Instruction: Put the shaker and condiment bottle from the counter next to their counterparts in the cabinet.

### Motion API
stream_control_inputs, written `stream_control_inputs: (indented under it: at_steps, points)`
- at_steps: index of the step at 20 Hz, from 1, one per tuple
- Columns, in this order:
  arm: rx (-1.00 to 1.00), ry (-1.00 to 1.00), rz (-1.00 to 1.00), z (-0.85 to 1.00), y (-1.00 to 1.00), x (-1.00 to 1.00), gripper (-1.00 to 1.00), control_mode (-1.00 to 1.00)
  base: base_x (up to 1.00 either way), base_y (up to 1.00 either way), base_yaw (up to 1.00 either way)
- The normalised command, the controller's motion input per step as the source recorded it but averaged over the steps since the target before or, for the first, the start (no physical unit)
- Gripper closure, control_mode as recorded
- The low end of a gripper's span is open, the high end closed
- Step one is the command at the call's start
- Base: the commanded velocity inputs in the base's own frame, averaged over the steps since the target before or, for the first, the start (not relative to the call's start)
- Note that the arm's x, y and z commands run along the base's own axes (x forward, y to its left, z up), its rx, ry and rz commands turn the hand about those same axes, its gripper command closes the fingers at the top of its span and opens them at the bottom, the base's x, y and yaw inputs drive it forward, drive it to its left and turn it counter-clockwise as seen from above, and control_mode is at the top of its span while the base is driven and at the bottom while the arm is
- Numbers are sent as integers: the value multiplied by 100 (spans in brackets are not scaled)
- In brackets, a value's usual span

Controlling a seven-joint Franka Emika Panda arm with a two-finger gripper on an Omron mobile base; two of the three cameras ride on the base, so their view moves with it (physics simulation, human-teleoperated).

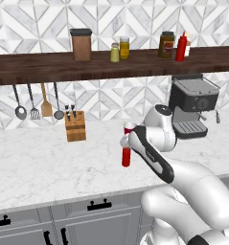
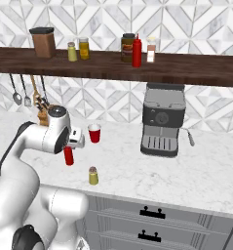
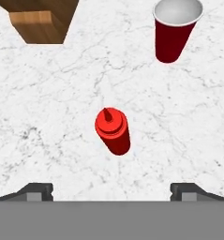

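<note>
The red condiment bottle stands upright on the white marble counter. In the hand view it sits centred just beyond my fingertips. My gripper hangs open above it with nothing between the jaws. From the right base view the bottle shows just under the hand. The yellow-green shaker stands nearer the counter's front edge, to the right of the bottle. On the dark wooden cabinet shelf stand the matching shaker and the matching red bottle.
A red cup stands just behind the bottle. A knife block is to the left and a coffee machine to the right. The shelf also holds a brown canister, a yellow jar and a dark jar.
</note>
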Motion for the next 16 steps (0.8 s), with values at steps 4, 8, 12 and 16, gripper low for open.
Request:
stream_control_inputs:
  at_steps: [4, 8, 12, 16]
  points:
    - [1, -2, 0, -25, 14, 16, -100, -100, 0, 0, 0]
    - [0, 0, 0, -19, 13, 17, -100, -100, 0, 0, 0]
    - [0, 0, 0, -10, 8, 23, -100, -100, 0, 0, 0]
    - [0, 0, 0, -2, 0, 23, -100, -100, 0, 0, 0]
